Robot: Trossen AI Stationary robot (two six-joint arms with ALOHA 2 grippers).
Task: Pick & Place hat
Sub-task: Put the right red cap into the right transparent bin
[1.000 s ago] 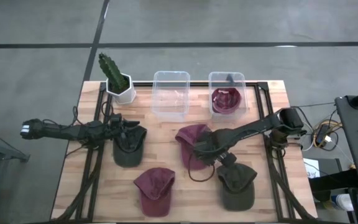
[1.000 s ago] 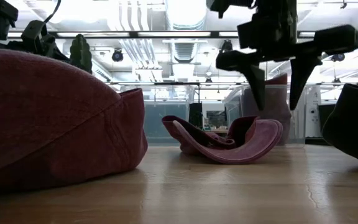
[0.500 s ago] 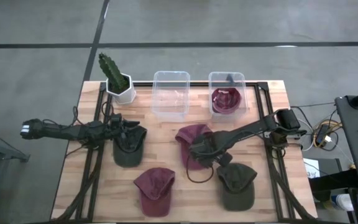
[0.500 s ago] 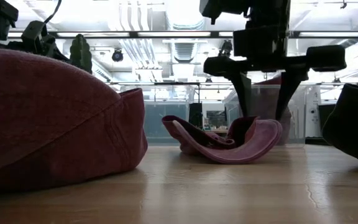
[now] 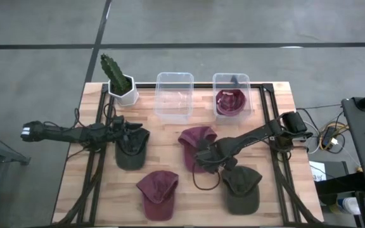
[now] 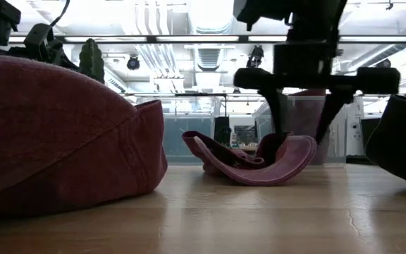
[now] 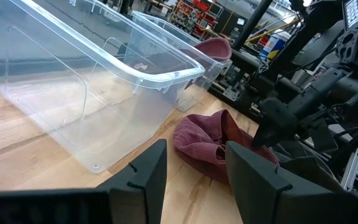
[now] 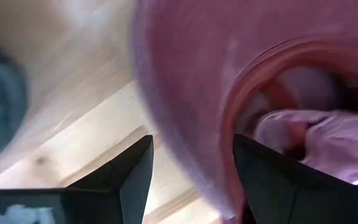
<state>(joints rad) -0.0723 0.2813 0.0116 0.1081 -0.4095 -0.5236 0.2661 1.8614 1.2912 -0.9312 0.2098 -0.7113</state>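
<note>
A maroon hat (image 5: 197, 144) lies upside down mid-table, its brim (image 6: 287, 166) curled up. My right gripper (image 6: 302, 134) is open and low over it, one finger on each side of the brim (image 8: 229, 118). My left gripper (image 7: 194, 177) is open and waits at the far edge of a dark green hat (image 5: 132, 152) on the table's left. A second maroon hat (image 5: 157, 193) and a second green hat (image 5: 241, 188) lie near the near edge. My right gripper comes at the maroon hat from above, pointing down, with its open fingers (image 6: 279, 120) on either side of the upturned brim (image 6: 298, 152). I cannot tell whether the fingers touch the cloth. The hat rests on the table.
Two clear bins stand at the far edge: one (image 5: 174, 95) holds nothing, the other (image 5: 232, 95) holds a maroon hat. A potted cactus (image 5: 116, 79) stands at the far left corner. Bare wood shows between the hats.
My right gripper has come down onto the maroon hat and shifted slightly toward the table's left, staying open; its fingers now reach the brim's level.
</note>
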